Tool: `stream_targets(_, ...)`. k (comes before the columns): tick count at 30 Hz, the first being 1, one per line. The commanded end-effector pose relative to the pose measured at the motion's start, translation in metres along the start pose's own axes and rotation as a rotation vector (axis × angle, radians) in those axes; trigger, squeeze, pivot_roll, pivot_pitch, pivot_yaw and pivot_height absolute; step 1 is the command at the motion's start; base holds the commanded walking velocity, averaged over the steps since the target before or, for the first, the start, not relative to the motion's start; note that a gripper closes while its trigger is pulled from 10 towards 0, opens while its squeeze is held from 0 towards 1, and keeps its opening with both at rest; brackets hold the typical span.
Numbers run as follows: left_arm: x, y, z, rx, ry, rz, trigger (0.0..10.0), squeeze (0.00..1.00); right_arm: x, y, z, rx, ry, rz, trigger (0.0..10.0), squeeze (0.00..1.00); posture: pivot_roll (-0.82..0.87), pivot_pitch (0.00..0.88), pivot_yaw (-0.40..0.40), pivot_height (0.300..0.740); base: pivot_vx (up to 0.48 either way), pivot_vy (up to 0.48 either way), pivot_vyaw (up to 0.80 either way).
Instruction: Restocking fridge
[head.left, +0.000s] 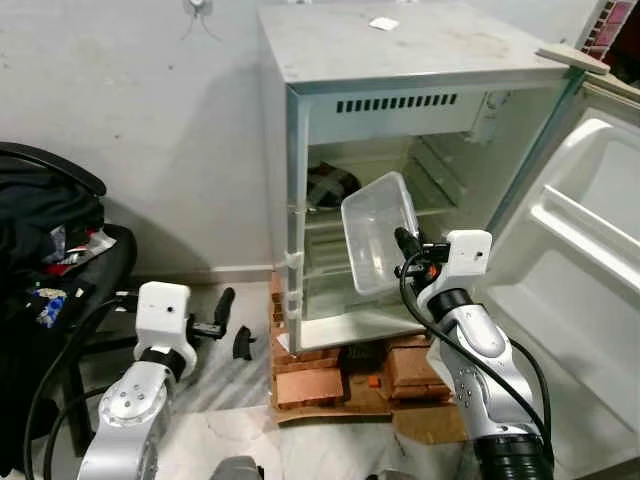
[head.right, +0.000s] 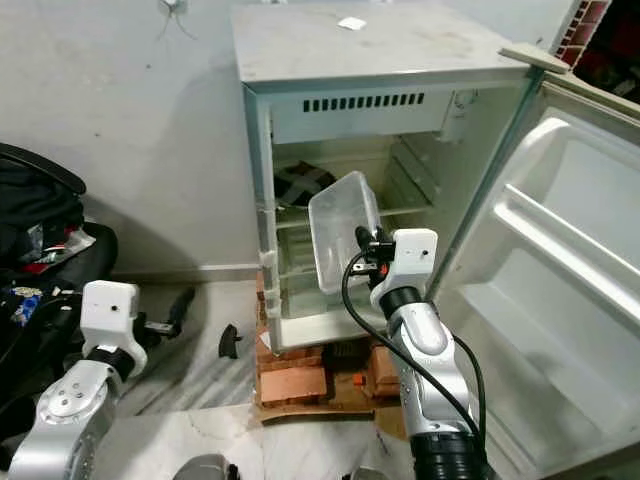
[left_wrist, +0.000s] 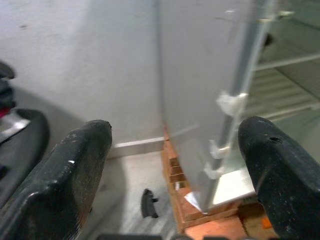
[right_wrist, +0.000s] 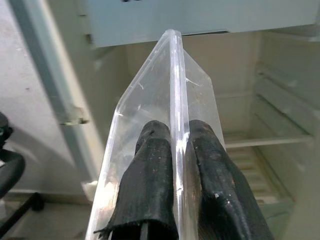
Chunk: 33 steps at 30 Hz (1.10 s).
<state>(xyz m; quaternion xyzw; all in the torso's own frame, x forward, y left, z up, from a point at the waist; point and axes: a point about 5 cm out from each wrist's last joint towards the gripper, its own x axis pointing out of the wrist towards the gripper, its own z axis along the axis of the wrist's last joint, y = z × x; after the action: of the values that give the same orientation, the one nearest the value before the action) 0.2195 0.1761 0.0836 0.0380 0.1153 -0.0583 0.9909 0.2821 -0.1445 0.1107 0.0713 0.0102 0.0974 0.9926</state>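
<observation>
The left gripper (head.left: 222, 312) hangs low beside the fridge (head.left: 400, 180), out past its hinge-free side wall near the floor; in the left wrist view its two black fingers (left_wrist: 65, 175) stand wide apart with nothing between them. A small black piece (head.left: 243, 343) lies on the floor just beyond it, too small to identify. Under the fridge, a stack of red bricks (head.left: 310, 375) props it up, and the front edge of that stack is partly cut off by the right arm.

The right gripper (head.left: 408, 247) is raised in front of the fridge's open compartment, its fingers (right_wrist: 150, 190) pinched tight on the rim of a clear plastic container (head.left: 380, 230). The container is tilted on edge, its open side turned away from the fridge interior, and looks empty.

Behind it, the fridge shelves (head.left: 330, 225) are partly hidden by the container. A dark, rounded object (head.left: 330, 185) sits on the upper shelf at the back, too shadowed to name. The fridge door (head.left: 570, 300) swings open on the robot's right, its far edge cut off. A small white square (head.left: 383, 23) rests on top of the fridge.
</observation>
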Motion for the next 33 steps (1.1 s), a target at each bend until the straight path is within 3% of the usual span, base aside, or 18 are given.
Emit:
stream_targets(1, -0.0017, 0.0016, 0.0062, 0.025, -0.025, 0.008, 10.0, 0.00, 0.0004, -0.0060, -0.0006, -0.002, 0.003, -0.025, 10.0, 0.00, 0.12, 0.000, -0.010, 0.740, 0.000, 0.000, 0.00)
stream_targets(33, -0.0007, -0.0023, 0.0080, 0.008, -0.029, -0.018, 10.0, 0.00, 0.0027, -0.0082, -0.0016, -0.004, 0.010, -0.044, 10.0, 0.00, 0.12, 0.000, -0.009, 0.740, 0.304, 0.000, 0.00)
